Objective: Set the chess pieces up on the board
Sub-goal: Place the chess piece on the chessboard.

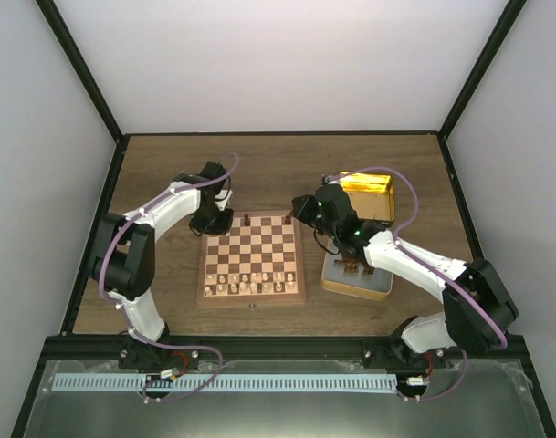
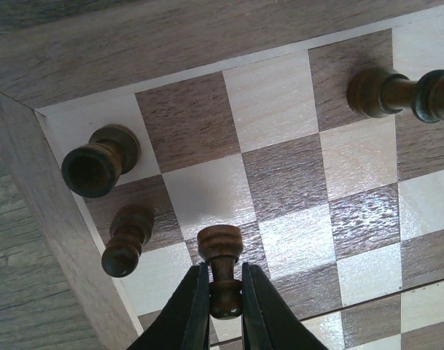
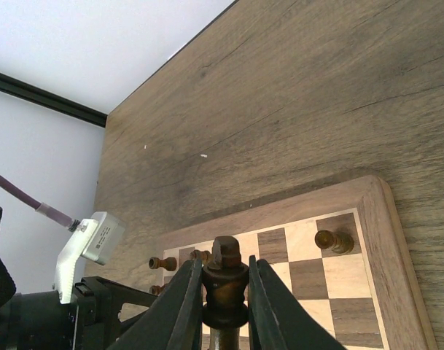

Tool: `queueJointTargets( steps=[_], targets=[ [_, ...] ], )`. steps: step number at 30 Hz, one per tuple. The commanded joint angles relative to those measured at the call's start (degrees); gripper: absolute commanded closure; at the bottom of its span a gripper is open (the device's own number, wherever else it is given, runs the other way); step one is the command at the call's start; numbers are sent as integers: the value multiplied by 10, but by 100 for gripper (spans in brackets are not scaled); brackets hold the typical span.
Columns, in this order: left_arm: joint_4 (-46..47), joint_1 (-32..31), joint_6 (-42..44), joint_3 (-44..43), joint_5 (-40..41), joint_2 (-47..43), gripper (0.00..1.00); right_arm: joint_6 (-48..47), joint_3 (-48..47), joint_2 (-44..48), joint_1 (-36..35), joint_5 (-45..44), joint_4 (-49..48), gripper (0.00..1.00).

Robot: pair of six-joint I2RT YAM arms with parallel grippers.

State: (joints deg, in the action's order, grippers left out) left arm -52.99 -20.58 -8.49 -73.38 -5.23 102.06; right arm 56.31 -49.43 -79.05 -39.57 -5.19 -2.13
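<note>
The board [image 1: 250, 246] lies mid-table, with cream chessmen [image 1: 246, 284] in its two near rows. My left gripper [image 1: 210, 220] is at the board's far left corner, shut on a dark brown pawn [image 2: 223, 271] held just above the squares; its jaws [image 2: 225, 271] pinch the pawn's neck. A dark rook [image 2: 98, 162] and another dark pawn [image 2: 125, 240] stand beside it. My right gripper [image 1: 301, 211] is over the far right corner, shut [image 3: 223, 264] on a dark king [image 3: 224, 281]. A dark piece [image 3: 332, 240] stands on the corner square below.
A gold tin [image 1: 367, 195] sits at the right behind my right arm. In front of it a shallow tin tray [image 1: 355, 285] holds a few dark pieces [image 1: 351, 265]. Another dark piece [image 2: 396, 93] stands further along the back row.
</note>
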Motion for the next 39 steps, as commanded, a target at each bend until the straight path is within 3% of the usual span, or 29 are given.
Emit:
queueJointTargets(
  steps=[1,17,30,39],
  targets=[
    [-6,-4,12,-10,6,16,90,-3,0,14,-3,-11,-4,89],
    [-5,-5,12,-19,10,24,83,-1,5,20,-3,-9,-4,88],
    [4,-5,9,-23,4,10,84,1,8,23,-3,-8,-3,88],
    [5,-5,8,-26,1,-2,78,-1,8,22,-4,-6,-4,88]
  ],
)
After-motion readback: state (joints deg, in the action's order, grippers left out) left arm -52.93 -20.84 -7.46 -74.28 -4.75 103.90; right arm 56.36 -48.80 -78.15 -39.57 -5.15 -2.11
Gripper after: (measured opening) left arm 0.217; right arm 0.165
